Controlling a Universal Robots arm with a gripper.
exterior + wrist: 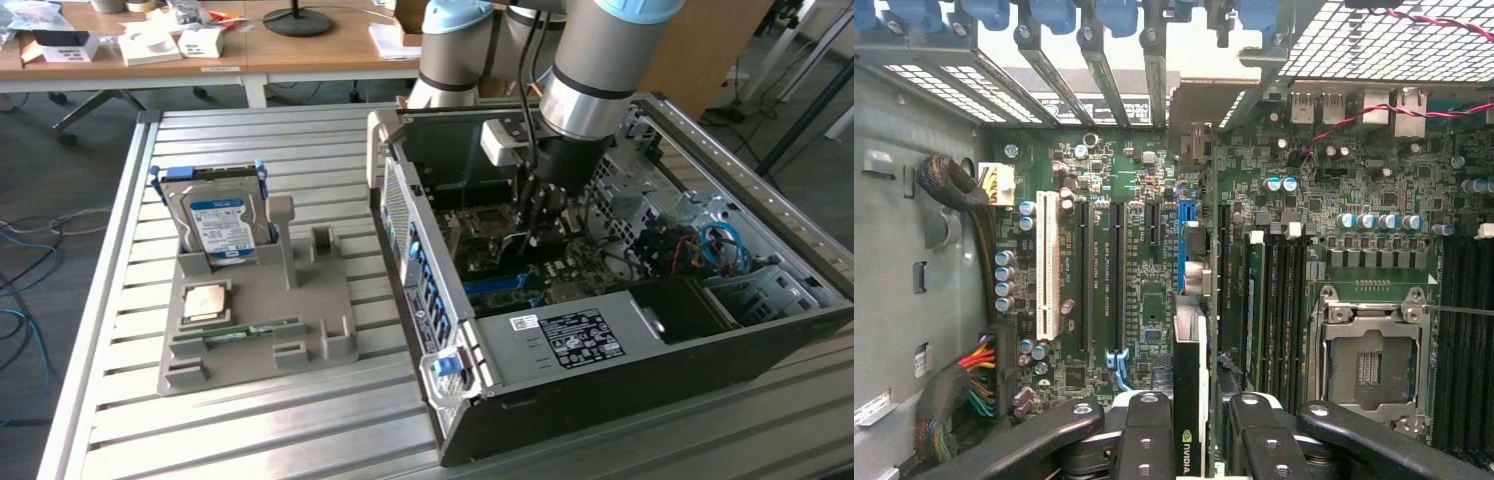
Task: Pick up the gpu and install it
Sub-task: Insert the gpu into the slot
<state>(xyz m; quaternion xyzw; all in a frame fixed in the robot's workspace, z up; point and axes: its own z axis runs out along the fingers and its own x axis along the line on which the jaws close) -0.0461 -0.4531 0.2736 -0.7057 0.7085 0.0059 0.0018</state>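
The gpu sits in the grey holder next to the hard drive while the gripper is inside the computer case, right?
No. The wrist view shows the gpu clamped in the gripper inside the computer case, above the motherboard; the hard drive stands in the grey holder.

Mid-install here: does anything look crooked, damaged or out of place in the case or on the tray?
Nothing stands out. The gripper holds the gpu edge-on and straight, parallel to the motherboard slots. On the tray, the hard drive stands upright and the memory stick stands on its long edge in its groove.
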